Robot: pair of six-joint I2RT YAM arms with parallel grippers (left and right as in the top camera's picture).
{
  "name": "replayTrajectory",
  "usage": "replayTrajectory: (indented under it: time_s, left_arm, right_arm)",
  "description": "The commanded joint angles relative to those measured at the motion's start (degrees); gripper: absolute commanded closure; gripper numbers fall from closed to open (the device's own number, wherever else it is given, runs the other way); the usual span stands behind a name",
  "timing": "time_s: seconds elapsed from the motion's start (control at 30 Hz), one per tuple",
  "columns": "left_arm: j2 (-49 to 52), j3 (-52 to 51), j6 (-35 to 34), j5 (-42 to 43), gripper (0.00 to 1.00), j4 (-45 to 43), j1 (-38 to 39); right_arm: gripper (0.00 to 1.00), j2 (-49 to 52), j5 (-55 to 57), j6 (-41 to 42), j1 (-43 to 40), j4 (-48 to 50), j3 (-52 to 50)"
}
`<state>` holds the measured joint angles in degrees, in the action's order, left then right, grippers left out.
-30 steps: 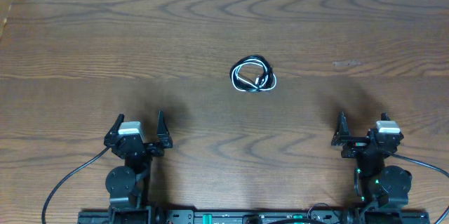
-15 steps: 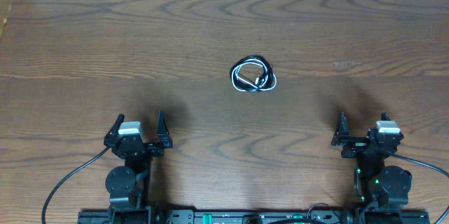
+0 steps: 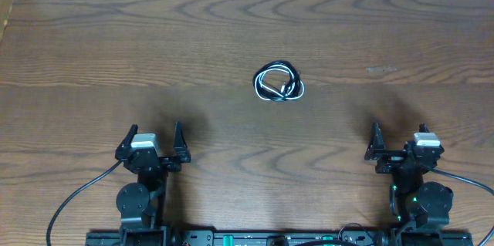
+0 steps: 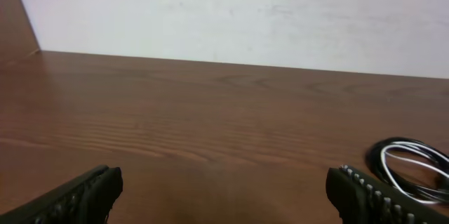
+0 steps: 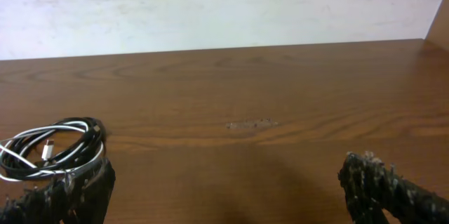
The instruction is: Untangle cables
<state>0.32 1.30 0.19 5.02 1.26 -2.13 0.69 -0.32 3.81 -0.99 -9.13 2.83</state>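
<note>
The cables [image 3: 279,82] lie as a small looped bundle of thin black and white cord near the middle of the wooden table. The bundle also shows at the right edge of the left wrist view [image 4: 414,171] and at the left of the right wrist view [image 5: 52,148]. My left gripper [image 3: 152,137] is open and empty near the front left, well short of the bundle. My right gripper [image 3: 398,139] is open and empty near the front right, also apart from it. The fingers of each show wide apart in the wrist views, left [image 4: 224,196] and right [image 5: 228,192].
The wooden table [image 3: 154,45] runs back to a white wall [image 4: 245,13]. A pale scuff [image 3: 381,69] marks the wood right of the bundle. Thick black arm wires [image 3: 73,200] trail from the arm bases along the front edge.
</note>
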Motion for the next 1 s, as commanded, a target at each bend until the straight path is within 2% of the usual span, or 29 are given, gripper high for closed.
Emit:
replayTrajectory:
  time_s: [0.0,0.1,0.27,0.53,0.73,0.97]
  left_arm:
    - [-0.04,4.83,-0.20,3.61,0.02,3.80,0.20]
    - [0.59,13.73,0.20,2.86,0.02,13.40,0.17]
    - [5.09,27.02,1.68,2.84,0.02,24.13,0.17]
    - [19.32,46.58,0.02,3.54,0.02,41.64,0.20]
    - [27.71,53.27,-2.03,3.56,0.02,46.03,0.20]
    - [28.46,53.27,-1.99,3.30,0.02,45.86,0.17]
  right_arm:
    - [0.01,-0.37,-0.07,-0.70,-0.13,0.13,-0.37]
    - [0.01,-0.37,-0.07,-0.70,-0.13,0.13,-0.37]
    - [0.01,-0.37,-0.07,-0.70,-0.13,0.13,-0.37]
    - [0.01,-0.37,-0.07,-0.70,-0.13,0.13,-0.37]
    - [0.01,-0.37,-0.07,-0.70,-0.13,0.13,-0.37]
    - [0.01,-0.37,0.02,-0.76,-0.13,0.24,-0.37]
